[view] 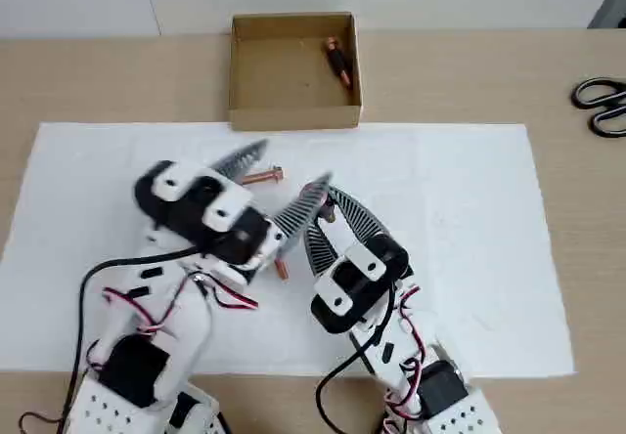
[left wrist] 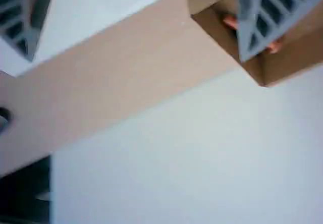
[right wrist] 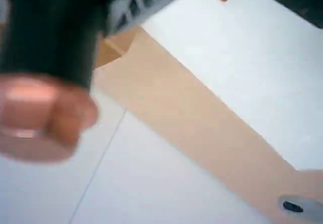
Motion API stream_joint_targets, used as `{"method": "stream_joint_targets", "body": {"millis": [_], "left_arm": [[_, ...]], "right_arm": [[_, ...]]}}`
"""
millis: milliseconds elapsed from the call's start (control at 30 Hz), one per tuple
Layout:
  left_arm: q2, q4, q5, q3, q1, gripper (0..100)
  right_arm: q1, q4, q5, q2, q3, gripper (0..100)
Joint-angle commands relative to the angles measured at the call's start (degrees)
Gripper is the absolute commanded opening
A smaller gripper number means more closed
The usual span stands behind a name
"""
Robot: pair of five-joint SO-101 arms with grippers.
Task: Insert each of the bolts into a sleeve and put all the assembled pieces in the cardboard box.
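**Op:** Entry. Right gripper (view: 329, 217) is closed on a black sleeve (right wrist: 50, 32) with a copper bolt head (right wrist: 40, 118) at its end. I hold it low over the white sheet (view: 469, 258), short of the cardboard box (view: 293, 116). Left gripper (view: 296, 161) stands wide open with nothing in it, and a loose bolt (view: 262, 175) lies on the sheet between its fingers.

**Obs:** Step in hand, as you read it?

**Op:** I judge it is the carry of this piece to the box. One left finger sits just beside my right jaws, so I'd lift straight up first. Then I'd go over the near wall and let go low, on bare floor next to the assembled piece (view: 339, 61) already lying inside. I cannot tell whether the bolt is fully seated, so I'd keep the sleeve level to stop it sliding out.

**Obs:** What does each view add?

**Op:** The high view gives the layout: a second bolt (view: 282, 269), partly hidden, sits just under the left wrist, and scissors (view: 601, 107) lie far off at the table edge. The right wrist view gives the sleeve and head close up, where the high view shows barely a copper speck. The left wrist view confirms the spread fingers (left wrist: 22, 22) with bare surface between them. It also looks into the box at the copper piece there.
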Motion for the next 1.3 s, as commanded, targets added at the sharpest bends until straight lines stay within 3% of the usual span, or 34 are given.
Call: {"method": "stream_joint_targets", "body": {"millis": [0, 100, 233, 500, 700, 933, 1067, 1267], "left_arm": [[-0.97, 0.26, 0.0, -4.7, -7.65, 25], [-1.05, 0.26, 0.0, -5.41, -13.36, 18], [-1.05, 1.85, 0.0, -4.0, -17.32, 0], [-1.05, 1.49, 4.4, 3.91, -21.54, 1], [-1.05, -8.35, 4.4, 11.12, -27.87, 1], [-1.05, -10.2, 5.8, 13.41, -30.59, 1], [-2.02, -10.2, 8.09, 13.49, -30.59, 1], [-9.23, -9.93, 7.91, 16.66, -30.33, 1]], "right_arm": [[4.97, 0.13, 0.26, -0.66, -3.16, 0.4], [10.07, 2.33, 0.26, -0.48, -4.66, 0.4], [13.23, 12.97, 0.26, -0.4, -7.3, 0.4], [17.36, 16.66, 0.18, 5.14, -16.62, 0.4], [19.38, 16.13, -1.14, 31.78, -31.74, 0.4], [19.12, 7.87, -19.96, 66.42, -56.62, 0.4], [17.63, -2.15, -20.31, 83.65, -66.9, 0.4], [13.49, -3.38, -20.75, 105.54, -88.26, 0.3]]}}
